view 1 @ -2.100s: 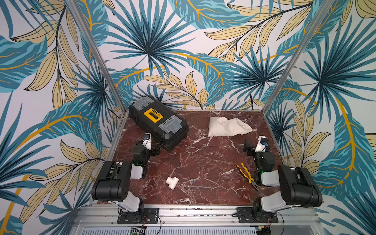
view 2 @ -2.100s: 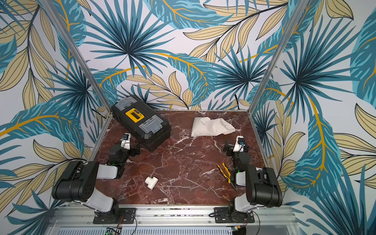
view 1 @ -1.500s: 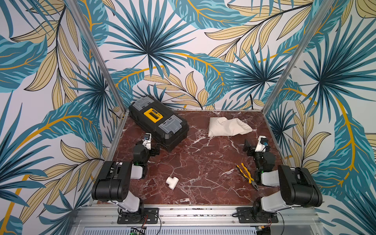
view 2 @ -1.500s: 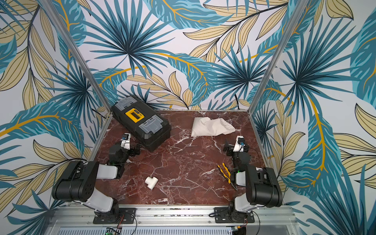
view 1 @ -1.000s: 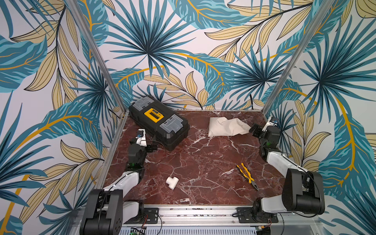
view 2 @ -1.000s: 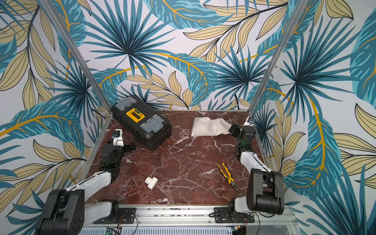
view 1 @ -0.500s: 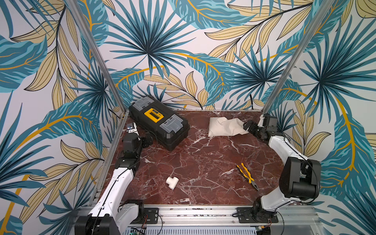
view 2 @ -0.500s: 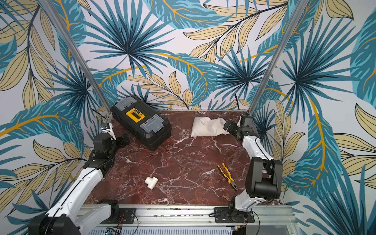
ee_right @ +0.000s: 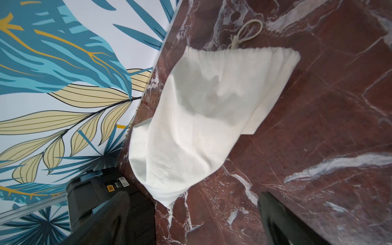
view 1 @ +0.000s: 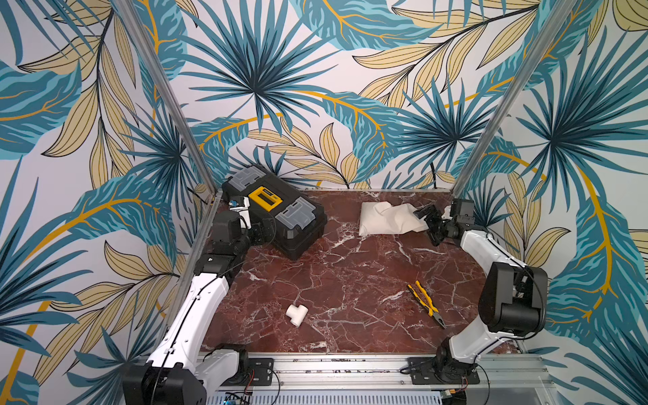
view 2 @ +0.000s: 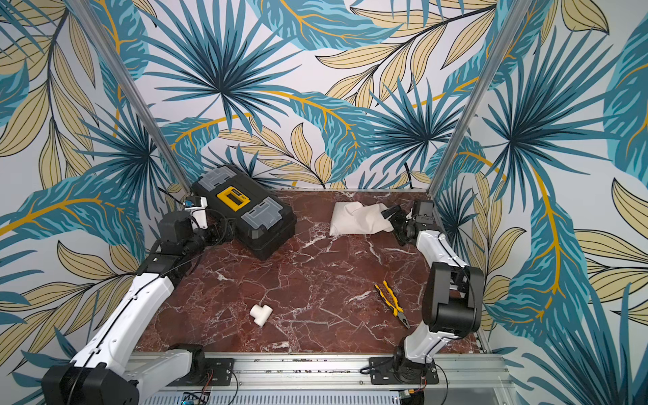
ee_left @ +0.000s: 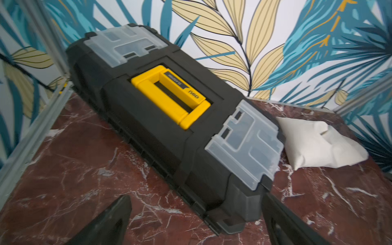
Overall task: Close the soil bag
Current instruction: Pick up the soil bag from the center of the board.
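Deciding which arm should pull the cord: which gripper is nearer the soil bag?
Right. The right gripper is open beside the soil bag; the left gripper is open at the black toolbox, farther off.

Both top views are bright, lit evenly from above; soft, short shadows sit under the toolbox (view 1: pixel 277 214) and the soil bag (view 1: pixel 385 219); the marble table (view 1: pixel 333 280) has a dull sheen; wrist views look softer; a grey shadow crosses the bag's cloth; fingers (ee_right: pixel 101 222) of the right gripper (ee_right: pixel 192 194) are dark and blurred.
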### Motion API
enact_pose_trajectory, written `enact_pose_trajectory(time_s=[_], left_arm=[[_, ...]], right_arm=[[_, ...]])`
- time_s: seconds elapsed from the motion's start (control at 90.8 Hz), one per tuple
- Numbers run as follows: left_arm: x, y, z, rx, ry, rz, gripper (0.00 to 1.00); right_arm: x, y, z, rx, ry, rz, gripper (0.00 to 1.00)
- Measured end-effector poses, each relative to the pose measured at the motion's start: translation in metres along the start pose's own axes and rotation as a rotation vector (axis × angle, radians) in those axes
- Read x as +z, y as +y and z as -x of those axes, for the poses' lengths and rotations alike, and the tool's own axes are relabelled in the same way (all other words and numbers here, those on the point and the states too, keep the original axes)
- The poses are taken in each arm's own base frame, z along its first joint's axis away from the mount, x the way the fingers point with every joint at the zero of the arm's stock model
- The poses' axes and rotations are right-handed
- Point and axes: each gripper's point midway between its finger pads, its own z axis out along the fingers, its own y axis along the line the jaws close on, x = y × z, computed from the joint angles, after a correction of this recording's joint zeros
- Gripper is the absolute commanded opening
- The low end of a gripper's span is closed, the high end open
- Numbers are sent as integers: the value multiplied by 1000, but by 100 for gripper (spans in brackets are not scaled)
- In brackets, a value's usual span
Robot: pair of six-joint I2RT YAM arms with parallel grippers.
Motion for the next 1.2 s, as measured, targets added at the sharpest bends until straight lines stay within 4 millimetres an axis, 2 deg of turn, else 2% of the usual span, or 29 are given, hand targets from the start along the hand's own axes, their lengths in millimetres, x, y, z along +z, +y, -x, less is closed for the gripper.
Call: enact_pose_trajectory(time_s=[0.143,0.33,0.529,0.683,0.914,1.057,1.201], left_arm=[[9,-33,6,-8,41,-148,100],[17,-72,12,8,81,-282,100],[23,-97,7,28,121,-350,100],[33,-113,-1,40,163,-384,100],[51,-126,-4,49,202,-402,100],[60,-125,-5,45,215,-397,100],[69,-125,-6,38,227,-393,100]], right_arm=[[6,9,10,23,-13,17,99],[24,-8,4,77,21,-16,96],[36,-16,3,99,30,-29,93],[46,-22,4,113,31,-31,89],[71,-46,4,146,55,-76,79],[77,-46,11,146,50,-75,71],[81,-42,20,137,44,-59,57]])
